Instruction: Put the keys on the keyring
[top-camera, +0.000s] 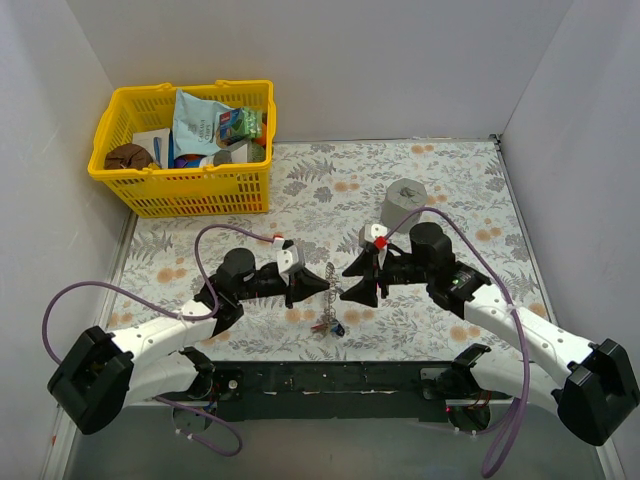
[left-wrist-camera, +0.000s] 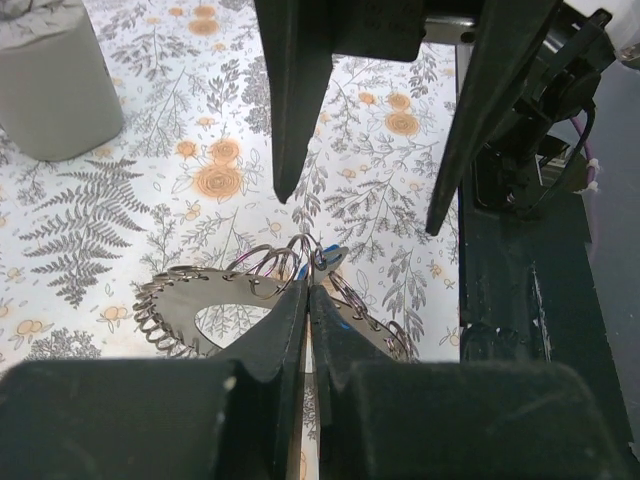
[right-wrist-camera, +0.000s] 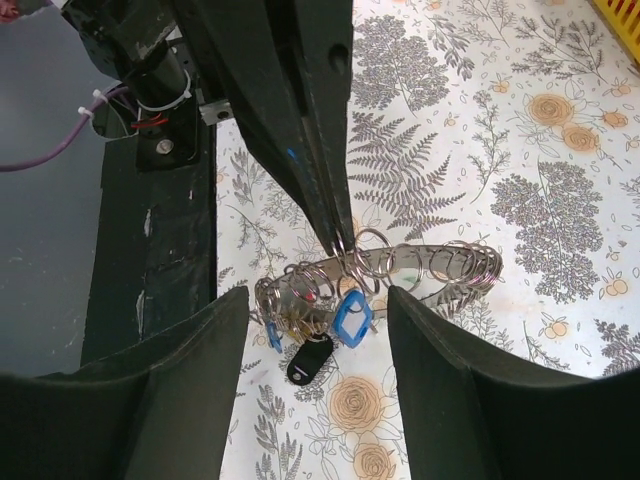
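Pinched the keyring (left-wrist-camera: 180, 305) with the left gripper (left-wrist-camera: 310, 296), jaws fully shut on the thin silvery loop, probably to steady it and present it to the other arm. Kept it over the floral worktop (top-camera: 440, 180), near the middle of the front edge, well apart from the yellow basket (top-camera: 180, 195) at the far left corner and the grey cylinder (top-camera: 404, 205) further back. Faced it with the right gripper (right-wrist-camera: 318, 297), fingers spread wide and holding nothing, both to the right side of the loop, seemingly placed to close on a key or on the wire next. Found the keys (right-wrist-camera: 345, 320) bunched at the loop's end nearer the front edge, a blue head and a black head plainest, a red one half hidden. Could not tell them threaded from merely tangled there.
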